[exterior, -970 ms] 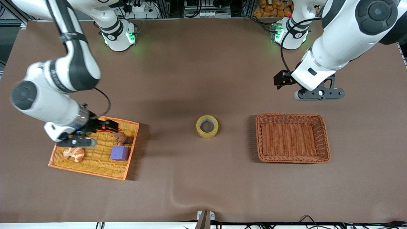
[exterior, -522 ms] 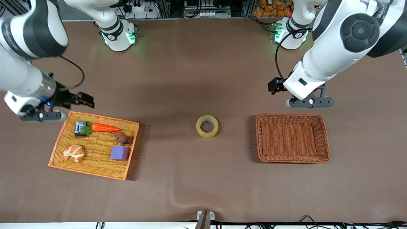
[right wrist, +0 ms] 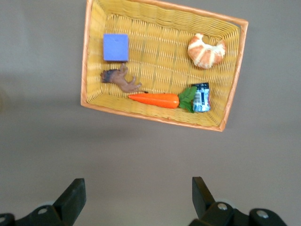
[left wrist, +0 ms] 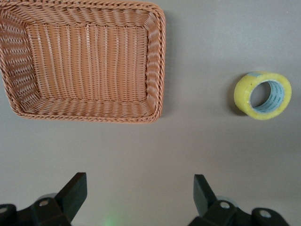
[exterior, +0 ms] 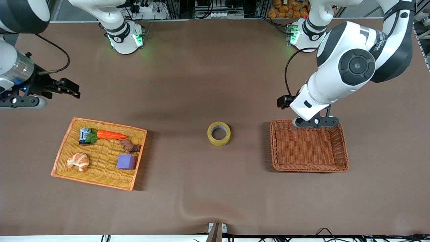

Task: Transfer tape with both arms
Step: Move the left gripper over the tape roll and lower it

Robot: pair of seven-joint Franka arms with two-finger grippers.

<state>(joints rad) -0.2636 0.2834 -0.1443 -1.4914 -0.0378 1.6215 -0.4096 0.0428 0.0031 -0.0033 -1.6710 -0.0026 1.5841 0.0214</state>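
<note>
The tape (exterior: 219, 133), a yellowish ring with a grey-white core, lies flat on the brown table between the two baskets; it also shows in the left wrist view (left wrist: 263, 95). My left gripper (exterior: 315, 122) hangs open and empty over the farther rim of the brown wicker basket (exterior: 342, 148), toward the left arm's end from the tape; its jaws (left wrist: 139, 189) stand wide apart over bare table. My right gripper (exterior: 20, 102) is open and empty (right wrist: 136, 194) over bare table, at the right arm's end.
A yellow wicker tray (exterior: 60, 153) holds a purple cube (exterior: 126, 161), a croissant (exterior: 78, 161), a carrot (exterior: 111, 135), a small can (exterior: 83, 136) and a brown scrap (exterior: 129, 146). The brown basket (left wrist: 157, 56) holds nothing.
My right gripper has risen from above the yellow tray and swung off toward the table's end. My left gripper has come down and forward to the brown basket's rim. The tape has not moved.
</note>
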